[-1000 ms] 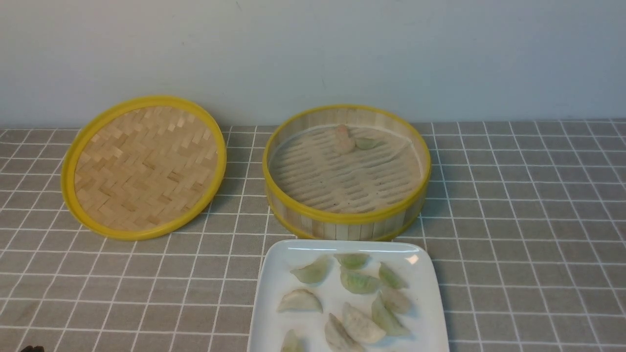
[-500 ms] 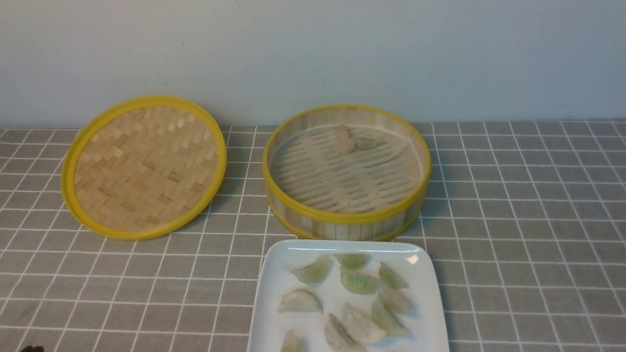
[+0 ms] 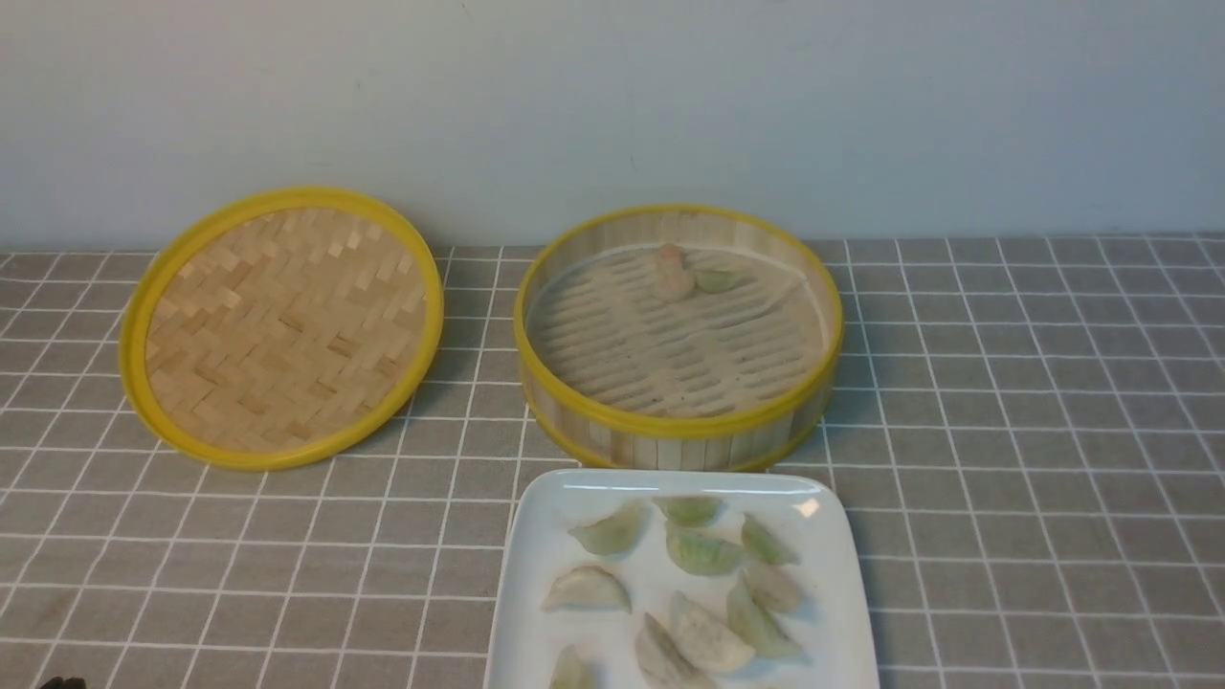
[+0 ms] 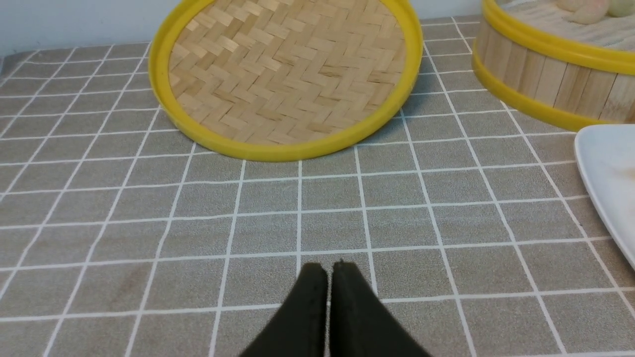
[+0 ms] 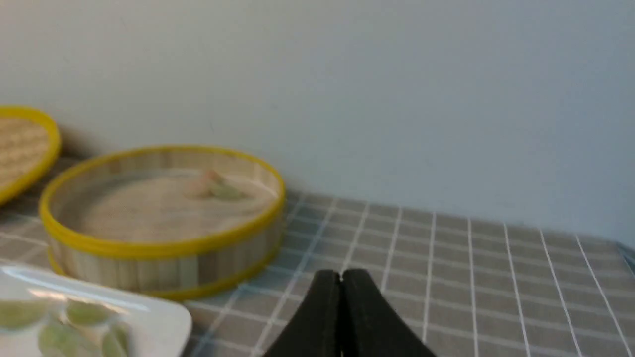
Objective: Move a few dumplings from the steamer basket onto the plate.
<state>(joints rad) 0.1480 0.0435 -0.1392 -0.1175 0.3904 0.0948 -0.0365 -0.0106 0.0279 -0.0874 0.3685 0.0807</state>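
Note:
The steamer basket point(image 3: 678, 429) stands at the back centre with one pale green dumpling point(image 3: 718, 280) on its slatted floor beside a pinkish rounder dumpling point(image 3: 671, 271). The white square plate point(image 3: 536, 574) lies in front of the basket and holds several dumplings point(image 3: 701, 552). My left gripper point(image 4: 329, 270) is shut and empty over the tablecloth, in front of the lid. My right gripper point(image 5: 341, 275) is shut and empty, to the right of the basket point(image 5: 163, 267) and plate point(image 5: 168, 317). Neither gripper shows fully in the front view.
The flat woven yellow-rimmed lid point(image 3: 278, 325) leans against the wall at the back left; it also shows in the left wrist view point(image 4: 285, 79). A grey checked tablecloth point(image 3: 1034, 459) covers the table. A pale wall runs along the back.

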